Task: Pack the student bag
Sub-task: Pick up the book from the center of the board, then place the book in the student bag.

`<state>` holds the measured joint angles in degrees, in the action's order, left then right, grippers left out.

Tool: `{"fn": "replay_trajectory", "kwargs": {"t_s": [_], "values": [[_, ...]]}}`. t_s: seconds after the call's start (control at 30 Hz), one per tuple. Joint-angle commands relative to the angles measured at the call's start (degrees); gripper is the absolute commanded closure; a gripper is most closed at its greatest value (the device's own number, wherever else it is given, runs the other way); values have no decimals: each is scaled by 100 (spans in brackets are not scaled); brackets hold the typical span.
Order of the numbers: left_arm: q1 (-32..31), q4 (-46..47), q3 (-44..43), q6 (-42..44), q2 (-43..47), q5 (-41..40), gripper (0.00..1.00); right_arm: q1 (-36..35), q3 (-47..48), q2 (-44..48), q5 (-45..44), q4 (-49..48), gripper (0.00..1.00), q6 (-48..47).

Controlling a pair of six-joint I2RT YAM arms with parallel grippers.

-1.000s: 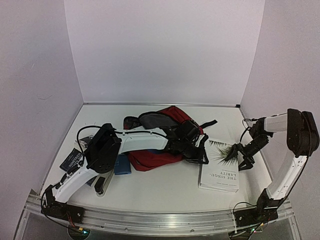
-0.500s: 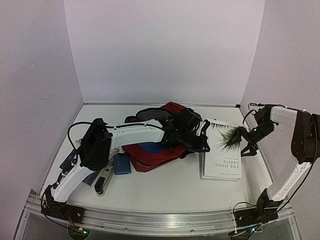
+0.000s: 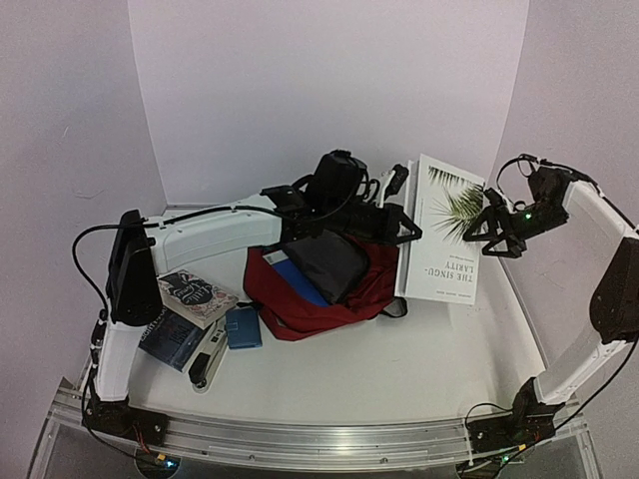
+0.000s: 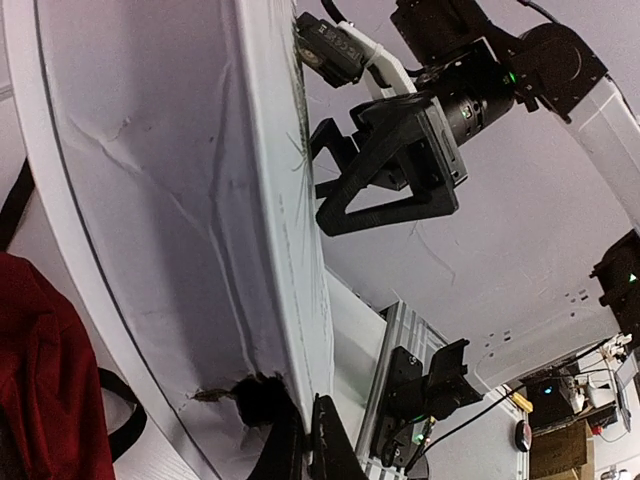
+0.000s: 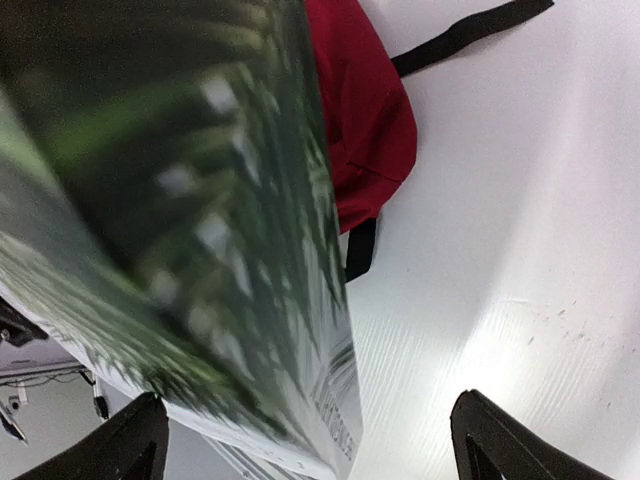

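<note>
1. The left gripper (image 4: 300, 445) is pinched tight on one edge of a white book (image 3: 444, 230) with a palm-leaf cover, holding it upright just right of the bag
2. The right gripper (image 4: 318, 178) has its jaws spread wide beside that cover and grips nothing; I cannot tell whether a fingertip touches the book
3. The student bag (image 3: 329, 304) lies mid-table (image 3: 399, 369) under the left arm, its mouth open upward, with a blue book (image 3: 300, 279) inside
4. Left of the bag, a patterned book (image 3: 195, 296) rests on a dark blue book (image 3: 170, 341), with a small blue case (image 3: 243, 327) just beside the bag
</note>
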<state>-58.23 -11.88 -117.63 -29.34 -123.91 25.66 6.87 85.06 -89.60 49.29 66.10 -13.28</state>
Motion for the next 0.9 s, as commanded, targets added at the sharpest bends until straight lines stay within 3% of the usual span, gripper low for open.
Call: {"fn": "replay_trajectory", "kwargs": {"t_s": [0.0,0.07,0.2,0.27,0.47,0.63,0.87], "values": [[284,468,449,310,760,991,100,15,937,-179,609,1304,2,-1637],[386,279,781,547,1047,1165,100,16,1343,-298,860,1922,2,-2450],[409,-1032,842,1646,1516,1409,100,-52,1688,-162,989,2146,2,-2796],[409,-1557,901,2044,1671,1571,100,-284,1649,-28,815,2143,2,-2974],[347,-2008,1550,2504,2238,1758,100,-1254,1590,162,238,2135,2,-3601],[54,-2903,1462,3103,2289,1511,100,-1522,1586,171,66,2144,2,-3694],[-146,-3004,1454,3245,2371,1229,100,-2679,925,430,386,2141,2,-3374]]}}
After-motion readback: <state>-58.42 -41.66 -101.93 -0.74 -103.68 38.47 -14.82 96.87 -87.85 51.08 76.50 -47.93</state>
